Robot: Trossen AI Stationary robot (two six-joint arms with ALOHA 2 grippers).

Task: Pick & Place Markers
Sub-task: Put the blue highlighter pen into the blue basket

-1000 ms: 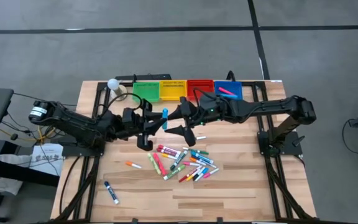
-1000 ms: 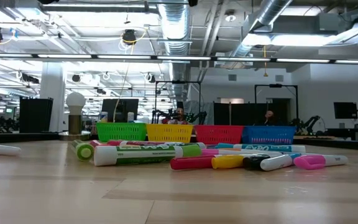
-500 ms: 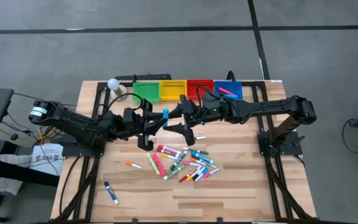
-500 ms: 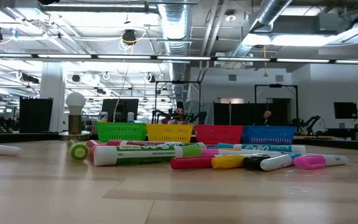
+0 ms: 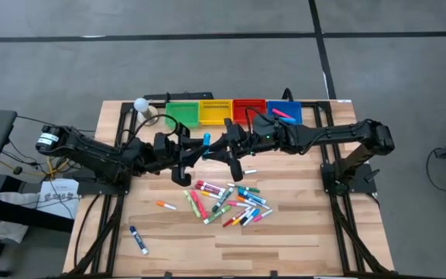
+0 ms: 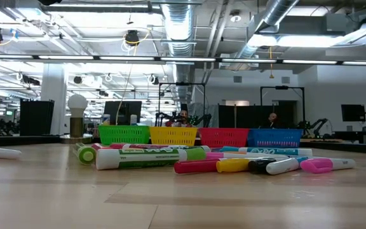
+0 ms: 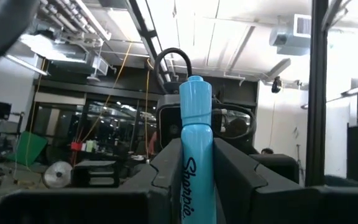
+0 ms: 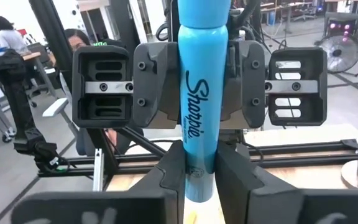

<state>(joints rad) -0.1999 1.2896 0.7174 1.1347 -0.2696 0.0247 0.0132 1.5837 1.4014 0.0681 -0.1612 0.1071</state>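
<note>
Clamping blue marker (image 8: 197,118) both ends: left gripper (image 8: 199,84), right gripper (image 7: 193,171); low view misses it.

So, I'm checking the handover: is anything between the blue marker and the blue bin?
Yes, the right gripper and arm. The blue marker is held above the table by both the left hand and right hand; the blue bin lies beyond the right arm.
</note>
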